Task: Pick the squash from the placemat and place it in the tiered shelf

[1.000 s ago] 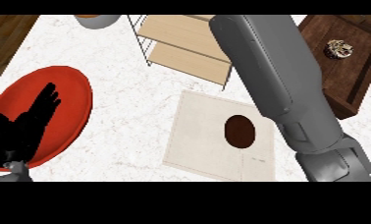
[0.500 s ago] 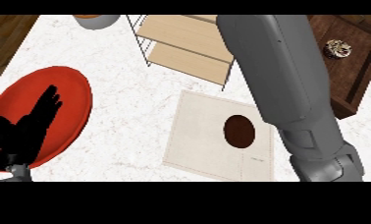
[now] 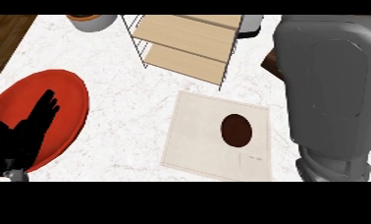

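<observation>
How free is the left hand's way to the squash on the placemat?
Probably free, yes: the left hand rests open over the red plate, and only counter lies between it and the squash on the placemat.

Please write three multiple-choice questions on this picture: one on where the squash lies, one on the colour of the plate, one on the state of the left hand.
1. Where is the squash?
A. on the placemat
B. in the tiered shelf
C. on the plate

2. What colour is the plate?
A. white
B. red
C. blue

3. How is the left hand?
A. curled round the squash
B. open, fingers straight
C. pinching the placemat

Answers: 1 A, it lies on the placemat, apart from the tiered shelf; 2 B, the plate is red; 3 B, straight fingers show over the plate.
</observation>
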